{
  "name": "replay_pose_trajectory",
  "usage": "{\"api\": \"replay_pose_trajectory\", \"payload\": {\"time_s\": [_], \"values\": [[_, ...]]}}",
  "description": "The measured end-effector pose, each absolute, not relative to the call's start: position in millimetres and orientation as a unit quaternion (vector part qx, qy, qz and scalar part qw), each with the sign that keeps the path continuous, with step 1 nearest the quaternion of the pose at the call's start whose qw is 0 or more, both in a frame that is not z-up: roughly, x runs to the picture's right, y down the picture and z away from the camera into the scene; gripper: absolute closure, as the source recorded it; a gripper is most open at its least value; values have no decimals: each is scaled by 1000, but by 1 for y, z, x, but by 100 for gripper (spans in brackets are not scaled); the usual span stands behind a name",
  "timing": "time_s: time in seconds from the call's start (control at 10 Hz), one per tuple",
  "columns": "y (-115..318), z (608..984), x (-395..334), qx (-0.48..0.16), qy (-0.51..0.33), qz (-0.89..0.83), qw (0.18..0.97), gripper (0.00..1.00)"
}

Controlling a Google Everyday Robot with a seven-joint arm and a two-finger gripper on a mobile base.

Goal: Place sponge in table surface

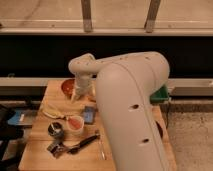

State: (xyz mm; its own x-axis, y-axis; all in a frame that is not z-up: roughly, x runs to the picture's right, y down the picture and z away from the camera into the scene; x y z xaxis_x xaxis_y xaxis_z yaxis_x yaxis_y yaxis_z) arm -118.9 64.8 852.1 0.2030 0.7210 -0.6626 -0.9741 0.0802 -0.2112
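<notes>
Sponge (90, 114) on table surface (41, 143); gripper (76, 96) near far edge.

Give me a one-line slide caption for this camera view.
Sponge flat on the table beside a pink cup; end effector next to the red bowl at the far edge.

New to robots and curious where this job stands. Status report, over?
Pincer low over far side of table surface, next to red bowl. Sponge lying flat on the wood, not held. Pink cup close beside it.
</notes>
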Motion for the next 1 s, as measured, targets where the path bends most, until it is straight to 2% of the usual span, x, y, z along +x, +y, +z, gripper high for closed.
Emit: {"api": "replay_pose_trajectory", "payload": {"time_s": [0.6, 1.0], "values": [[109, 859, -85, -309, 291, 605, 674, 22], [133, 862, -81, -329, 316, 611, 647, 22]]}}
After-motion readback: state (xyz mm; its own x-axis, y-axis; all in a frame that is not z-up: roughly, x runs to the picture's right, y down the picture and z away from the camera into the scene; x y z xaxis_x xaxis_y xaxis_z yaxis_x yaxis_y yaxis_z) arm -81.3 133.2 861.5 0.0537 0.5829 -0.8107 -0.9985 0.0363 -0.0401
